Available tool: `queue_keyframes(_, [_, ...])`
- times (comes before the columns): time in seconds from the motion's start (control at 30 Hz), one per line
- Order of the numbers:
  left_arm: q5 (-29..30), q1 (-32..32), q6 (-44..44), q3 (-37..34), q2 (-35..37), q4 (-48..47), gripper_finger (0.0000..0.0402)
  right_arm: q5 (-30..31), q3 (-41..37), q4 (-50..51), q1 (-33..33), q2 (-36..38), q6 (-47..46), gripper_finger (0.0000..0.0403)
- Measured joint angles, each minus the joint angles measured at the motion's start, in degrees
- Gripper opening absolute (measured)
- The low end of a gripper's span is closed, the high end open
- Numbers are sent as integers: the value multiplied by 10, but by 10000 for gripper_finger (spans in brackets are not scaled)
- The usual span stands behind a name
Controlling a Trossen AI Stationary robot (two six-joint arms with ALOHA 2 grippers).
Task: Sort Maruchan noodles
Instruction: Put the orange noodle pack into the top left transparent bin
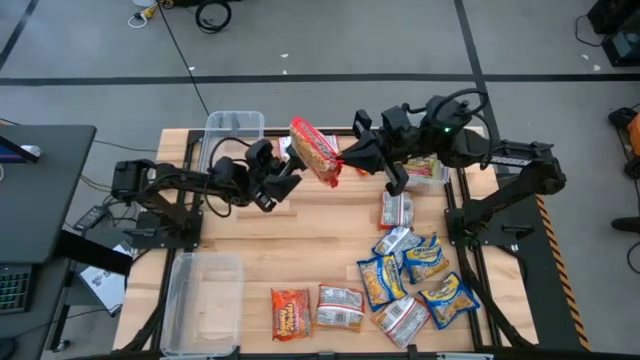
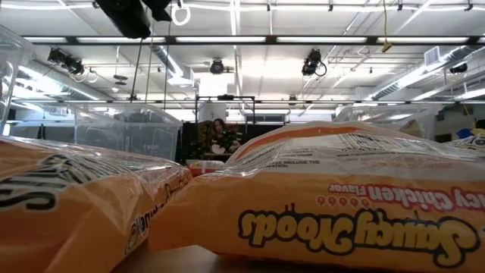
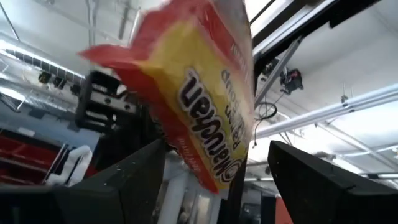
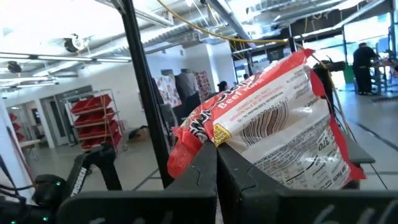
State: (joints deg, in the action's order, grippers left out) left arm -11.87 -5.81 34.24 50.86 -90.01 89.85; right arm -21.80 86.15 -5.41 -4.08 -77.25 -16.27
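Observation:
My right gripper [image 1: 342,163] is shut on an orange-red Maruchan packet [image 1: 315,150] and holds it up over the table's far middle. My left gripper [image 1: 288,178] is open just left of that packet. In the left wrist view the packet [image 3: 199,93] hangs in front of the spread fingers, its lower end between them; I see no touch. More packets, blue-and-yellow [image 1: 405,275], silver [image 1: 398,210] and orange [image 1: 290,312], lie flat on the near right of the table. Two orange packets [image 2: 326,205] fill the low view. My right gripper [image 4: 216,149] pinches the orange-red packet between its two fingers at one long edge [image 4: 231,138], near a corner. The fingers reach in from the table's right side. The packet is lifted clear of the table and stands tilted beyond the fingers.
A clear bin [image 1: 235,128] sits at the far edge and another [image 1: 200,300] at the near left corner. A third holder with packets [image 1: 428,168] lies under the right arm. Bare wood shows in the table's middle [image 1: 300,235].

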Motion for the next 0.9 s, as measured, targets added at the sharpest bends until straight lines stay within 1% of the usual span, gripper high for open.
queue_keyframes(0.07, [-5, -2, 0, 8, -1, -4, 289, 10, 0, -1, 0, -5, 0, 0])
queue_keyframes(0.3, [-7, -10, -17, 44, 0, -35, 289, 16, 1, -11, -1, -16, 2, 0])
queue_keyframes(0.43, [-12, -25, -2, 47, 0, -98, 289, 12, 0, -54, 1, -18, -6, 0])
queue_keyframes(0.5, [-12, -28, 5, 47, -5, -108, 289, 9, 0, -68, 3, -15, -6, 0])
queue_keyframes(0.57, [-16, -28, 14, 47, -11, -89, 288, 4, 0, -67, 4, -13, -7, 0])
queue_keyframes(0.7, [-44, -26, 34, 47, -15, -31, 288, 10, 0, -51, 4, -14, -7, 0])
queue_keyframes(0.83, [-62, -24, 54, 47, -15, -11, 288, 20, 0, -45, 4, -14, -6, 0])
queue_keyframes(0.9, [-62, -22, 57, 47, -15, 3, 288, 23, 0, -45, 4, -14, -4, 0])
